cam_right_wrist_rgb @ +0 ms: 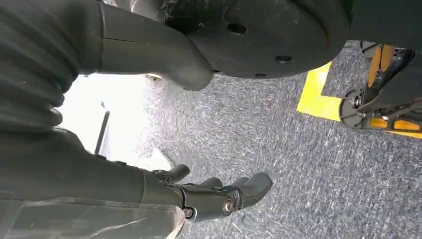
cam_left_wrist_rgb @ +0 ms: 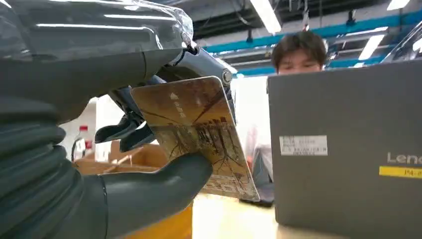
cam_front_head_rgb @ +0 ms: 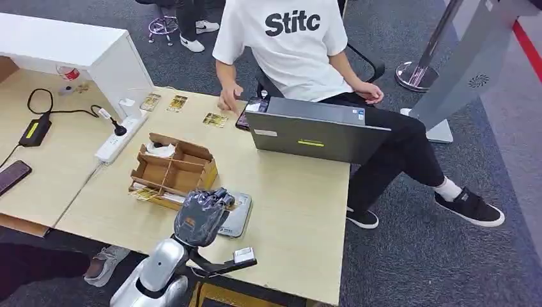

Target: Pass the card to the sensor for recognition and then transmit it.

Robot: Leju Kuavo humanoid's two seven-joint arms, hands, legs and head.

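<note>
Fingers point(cam_left_wrist_rgb: 124, 132) and thumb of my left hand point(cam_front_head_rgb: 203, 214) pinch the card point(cam_left_wrist_rgb: 196, 132) between them; in the left wrist view the thumb presses the card's lower face while the darker fingers back it from behind, and the card stands tilted, its printed side toward the camera. From the head view I see that hand over the near part of the tabletop point(cam_front_head_rgb: 287, 217), just above a flat grey pad point(cam_front_head_rgb: 238, 217) that I take to be the sensor, though I cannot tell whether the card touches it. Just beside the hand, farther from me, sits a cardboard box point(cam_front_head_rgb: 172, 171) with dividers. Beyond that a laptop point(cam_front_head_rgb: 316, 135) stands with its back to me, and a person in a white shirt point(cam_front_head_rgb: 287, 45) sits behind it, one hand near the loose cards point(cam_front_head_rgb: 215, 119) lying at the far edge. A power strip point(cam_front_head_rgb: 118, 137) lies off to my left.

My right hand point(cam_right_wrist_rgb: 214, 194) hangs low over the carpet, fingers loosely curled, holding nothing.

I judge I am in the recognition step: card held, hovering at the pad. Next, I would flatten the card's tilt and lower it squarely onto the pad, keeping the pinch firm so it does not slip, then lift and reach across toward the person to hand it over.
</note>
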